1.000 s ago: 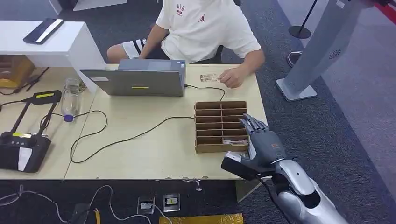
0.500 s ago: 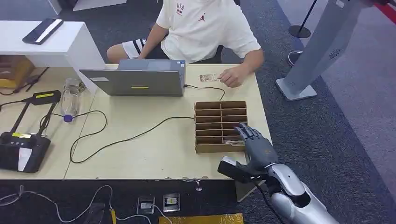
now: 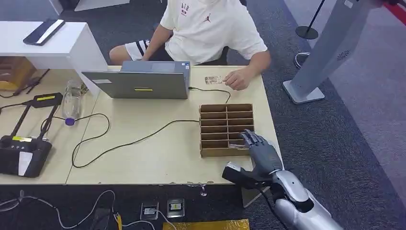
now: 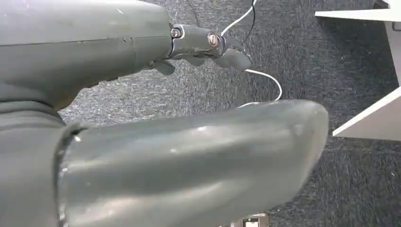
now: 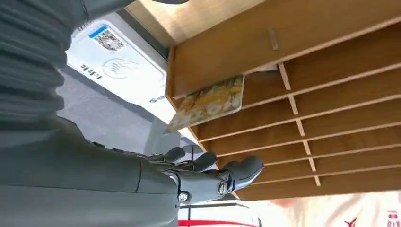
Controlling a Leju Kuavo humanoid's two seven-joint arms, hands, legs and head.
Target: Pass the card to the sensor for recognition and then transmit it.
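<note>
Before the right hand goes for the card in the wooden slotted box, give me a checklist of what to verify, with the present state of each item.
1. Patterned yellow card reachable: ok, it leans out of an end slot of the brown wooden slotted box.
2. Right hand free: ok, fingers spread, holding nothing, at the box's near right corner.
3. Hand touching the card: cannot tell from the head view; the right wrist view shows a gap.
4. White card sensor in place: ok, beside the box.
5. Person's hand clear of the box: ok, resting at the table's far edge.
6. Left hand idle: ok, hanging over the carpet.
</note>
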